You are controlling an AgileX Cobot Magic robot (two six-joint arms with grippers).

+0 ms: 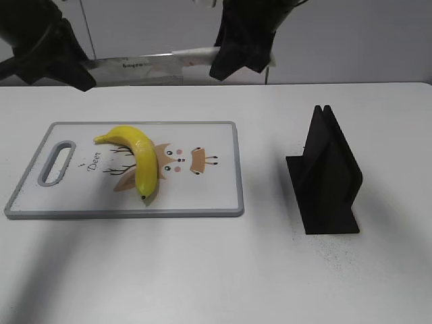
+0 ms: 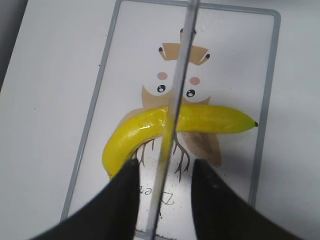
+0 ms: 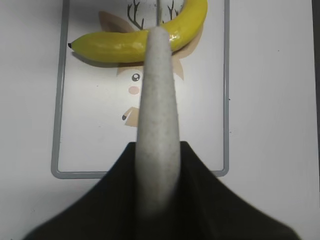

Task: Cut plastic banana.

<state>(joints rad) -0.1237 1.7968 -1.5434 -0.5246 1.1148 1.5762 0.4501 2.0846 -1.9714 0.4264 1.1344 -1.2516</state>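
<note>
The plastic banana [image 1: 138,158] lies whole on a white cutting board [image 1: 216,196] with a deer drawing, its dark tip toward the front. It also shows in the left wrist view [image 2: 215,117] and the right wrist view [image 3: 110,45]. My right gripper [image 1: 239,57] is shut on the pale handle [image 3: 157,100] of a knife [image 1: 142,65], held level well above the board. The blade [image 2: 180,75] runs between the jaws of my left gripper [image 2: 164,170], with a gap on each side. The left gripper [image 1: 77,71] is at the blade's far end.
A black slotted stand [image 1: 327,175] stands upright on the white table to the right of the board. The board has a grey rim [image 2: 100,100] and a handle hole [image 1: 57,162] at its left end. A wall runs behind the table.
</note>
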